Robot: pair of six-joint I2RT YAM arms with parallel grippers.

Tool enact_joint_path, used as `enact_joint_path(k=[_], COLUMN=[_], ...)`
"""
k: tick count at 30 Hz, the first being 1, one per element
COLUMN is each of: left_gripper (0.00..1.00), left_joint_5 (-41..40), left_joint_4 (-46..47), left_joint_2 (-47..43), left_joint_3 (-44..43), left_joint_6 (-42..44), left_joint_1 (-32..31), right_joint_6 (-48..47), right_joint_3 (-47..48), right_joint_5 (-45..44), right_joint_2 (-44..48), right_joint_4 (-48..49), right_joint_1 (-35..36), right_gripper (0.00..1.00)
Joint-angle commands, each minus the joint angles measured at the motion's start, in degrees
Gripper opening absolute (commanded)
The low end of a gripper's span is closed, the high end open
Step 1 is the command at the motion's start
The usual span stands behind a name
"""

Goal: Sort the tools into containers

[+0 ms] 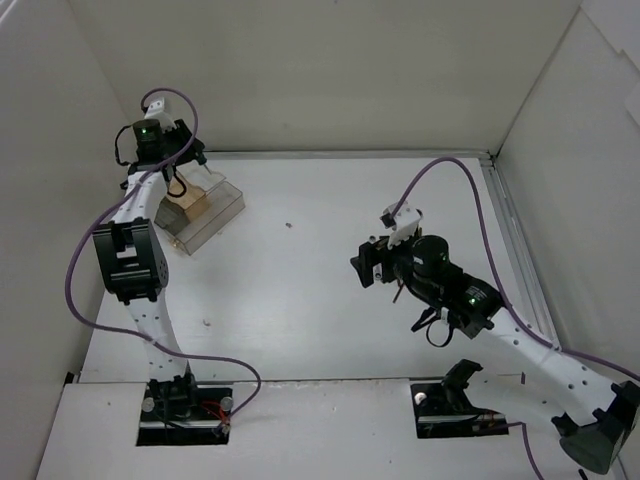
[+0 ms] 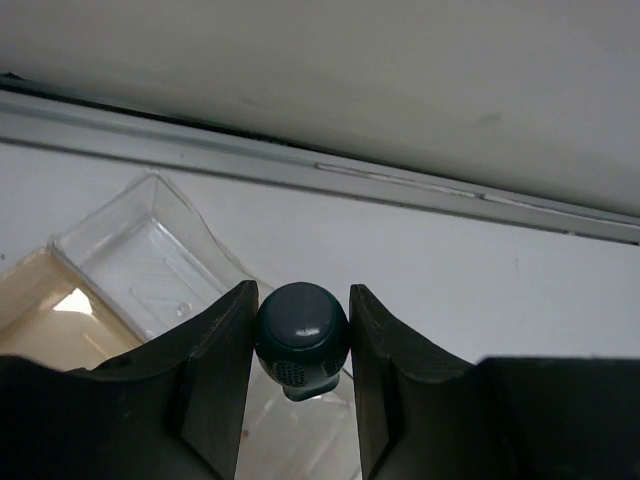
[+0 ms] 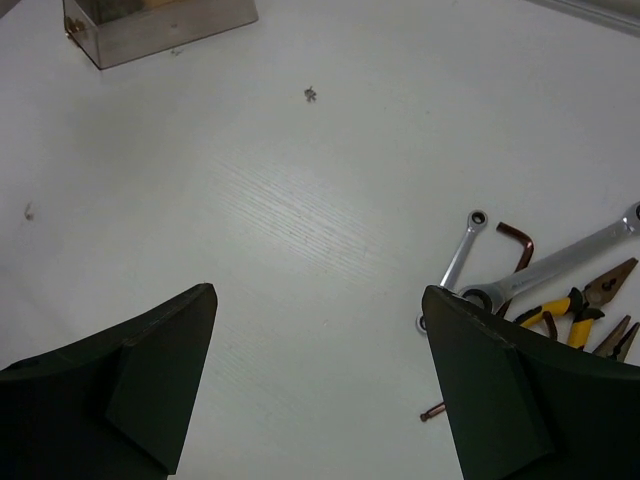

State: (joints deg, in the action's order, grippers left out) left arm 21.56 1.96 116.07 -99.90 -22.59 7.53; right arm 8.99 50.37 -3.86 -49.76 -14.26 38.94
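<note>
Dark-green rounded screwdriver handle [image 2: 302, 335] gripped in left jaws, clear containers [image 2: 140, 255] below, right jaws spread wide

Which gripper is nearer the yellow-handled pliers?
Right. The right gripper has the yellow-handled pliers just beside its open jaws. The left gripper is far off over the clear containers, shut on a green-handled screwdriver.

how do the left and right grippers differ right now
The left gripper is clamped on the green-handled screwdriver; the right gripper is open and empty. The left gripper is above the containers near the far wall; the right gripper is over bare table, beside the loose silver wrenches and pliers. Both have dark fingers.
</note>
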Motion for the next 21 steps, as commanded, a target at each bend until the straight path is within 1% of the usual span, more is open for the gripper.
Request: enact_joint_path(k=[1, 4, 7, 11, 12, 13, 14, 16, 18, 19, 21], left_gripper=[0.00, 0.00, 0.00, 0.00, 0.02, 0.04, 0.10, 0.14, 0.22, 0.29, 0.32], left_joint_5=[4.36, 5.16, 3.50, 4.01, 4.01, 4.01, 4.10, 4.36, 4.54, 4.54, 3.93], left_joint_4=[4.13, 3.23, 2.97, 2.09, 1.65, 1.65, 1.73, 1.82, 1.82, 1.82, 1.91], left_joint_2=[4.74, 10.20, 13.99, 16.37, 17.08, 17.26, 17.69, 17.87, 17.96, 17.96, 17.44], left_joint_3=[-11.59, -16.63, -19.09, -20.42, -20.69, -20.51, -20.25, -19.90, -19.29, -18.93, -17.70], left_joint_6=[0.79, 0.35, 0.62, -0.35, -0.35, -0.35, -0.35, -0.79, -0.88, -0.88, -0.96], left_joint_1=[1.69, 2.92, 2.93, 3.54, 3.54, 3.54, 3.54, 3.54, 3.54, 3.54, 3.54], right_joint_6=[3.66, 4.36, 4.89, 5.07, 5.16, 5.50, 5.68, 5.77, 6.21, 6.38, 6.74], right_joint_3=[0.34, 1.13, 3.14, 4.82, 5.26, 5.44, 5.79, 5.97, 5.71, 5.53, 4.92], right_joint_5=[-3.26, -4.84, -5.81, -4.94, -4.93, -5.02, -4.93, -5.19, -5.54, -5.81, -5.99], right_joint_2=[-2.36, -5.51, -8.41, -12.11, -13.07, -13.35, -13.70, -14.31, -14.14, -13.97, -13.26], right_joint_4=[1.61, 1.43, 1.34, 1.43, 1.52, 1.60, 1.61, 1.69, 1.61, 1.61, 1.61], right_joint_1=[-0.09, -0.18, -0.62, -0.53, -0.70, -0.62, -0.70, -0.53, -0.71, -0.62, -0.71], right_gripper=[0.82, 0.82, 0.83, 0.83, 0.83, 0.83, 0.83, 0.83, 0.83, 0.83, 0.83])
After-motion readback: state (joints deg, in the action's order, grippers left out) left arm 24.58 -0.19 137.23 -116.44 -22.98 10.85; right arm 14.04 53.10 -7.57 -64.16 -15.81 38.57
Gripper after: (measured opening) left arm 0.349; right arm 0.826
